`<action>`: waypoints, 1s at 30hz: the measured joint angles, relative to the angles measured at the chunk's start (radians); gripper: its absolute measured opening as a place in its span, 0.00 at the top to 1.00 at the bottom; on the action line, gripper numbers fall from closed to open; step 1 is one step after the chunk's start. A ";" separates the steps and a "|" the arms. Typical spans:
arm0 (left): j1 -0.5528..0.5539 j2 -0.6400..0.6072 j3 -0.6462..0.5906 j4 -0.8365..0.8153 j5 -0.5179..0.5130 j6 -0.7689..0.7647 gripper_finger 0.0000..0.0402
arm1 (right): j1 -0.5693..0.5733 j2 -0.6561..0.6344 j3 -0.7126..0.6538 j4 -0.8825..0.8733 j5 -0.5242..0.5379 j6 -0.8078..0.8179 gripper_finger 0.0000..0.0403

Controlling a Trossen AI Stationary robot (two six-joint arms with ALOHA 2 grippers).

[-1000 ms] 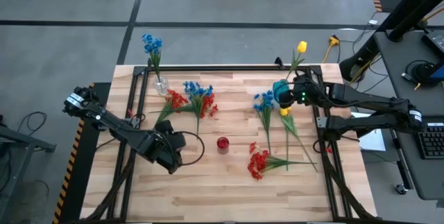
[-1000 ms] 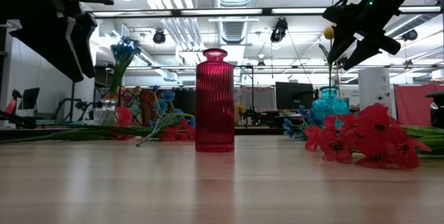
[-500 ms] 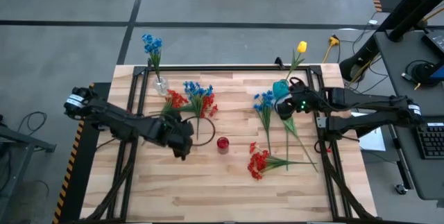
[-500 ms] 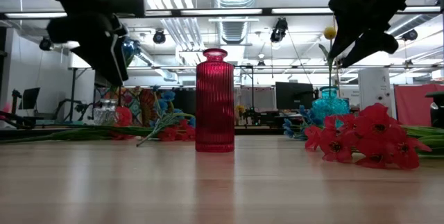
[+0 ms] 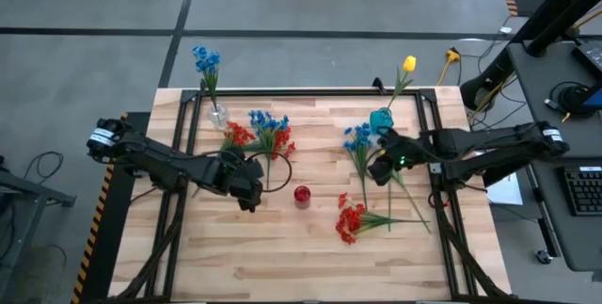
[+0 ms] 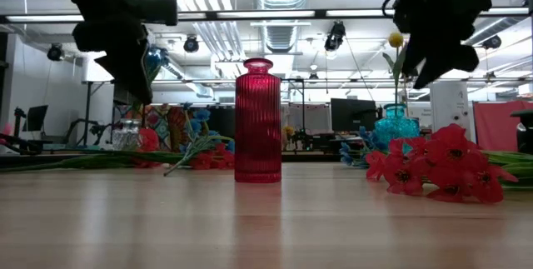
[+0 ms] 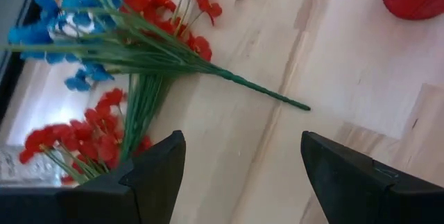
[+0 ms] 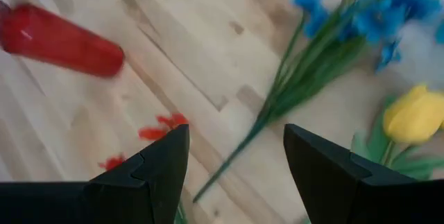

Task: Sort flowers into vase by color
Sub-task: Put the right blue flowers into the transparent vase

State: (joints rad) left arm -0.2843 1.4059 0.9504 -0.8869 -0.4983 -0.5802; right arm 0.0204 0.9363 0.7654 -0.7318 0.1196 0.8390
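Flowers lie scattered on the bench: a red and blue bunch far left, blue flowers and a yellow tulip right. Both hands hover wide and empty, left hand beside the red vase, right hand over the tulip. Tangled stems risk a multi-colour grab; a swing could topple the vase.

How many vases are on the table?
3: a red vase mid-table, a teal vase toward the back right holding a yellow flower, and a clear vase back left holding a blue flower.
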 joint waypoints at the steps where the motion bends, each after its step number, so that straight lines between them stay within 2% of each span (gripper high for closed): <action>1: -0.004 0.000 0.000 -0.015 0.020 -0.017 0.33 | 0.008 0.019 0.000 -0.005 -0.016 0.013 0.44; 6: -0.031 0.000 0.000 -0.134 0.120 -0.129 0.33 | 0.047 0.102 0.000 -0.104 -0.099 0.074 0.44; 12: -0.081 -0.001 -0.001 -0.179 0.123 -0.211 0.33 | 0.110 0.112 0.000 -0.414 -0.286 0.229 0.44; 15: -0.098 -0.001 -0.001 -0.170 0.111 -0.224 0.33 | 0.135 0.083 -0.001 -0.543 -0.327 0.291 0.44; 20: -0.116 -0.001 -0.001 -0.126 0.082 -0.244 0.33 | 0.148 0.020 -0.001 -0.586 -0.321 0.341 0.44; 25: -0.178 -0.001 -0.003 -0.130 0.190 -0.385 0.33 | 0.148 -0.008 -0.001 -0.563 -0.213 0.348 0.44; 30: -0.268 -0.001 -0.004 -0.127 0.201 -0.511 0.33 | 0.147 0.013 -0.001 -0.551 -0.119 0.338 0.44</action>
State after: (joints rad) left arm -0.5521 1.4052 0.9466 -1.0143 -0.2971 -1.0910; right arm 0.1679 0.9488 0.7647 -1.2826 0.0003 1.1768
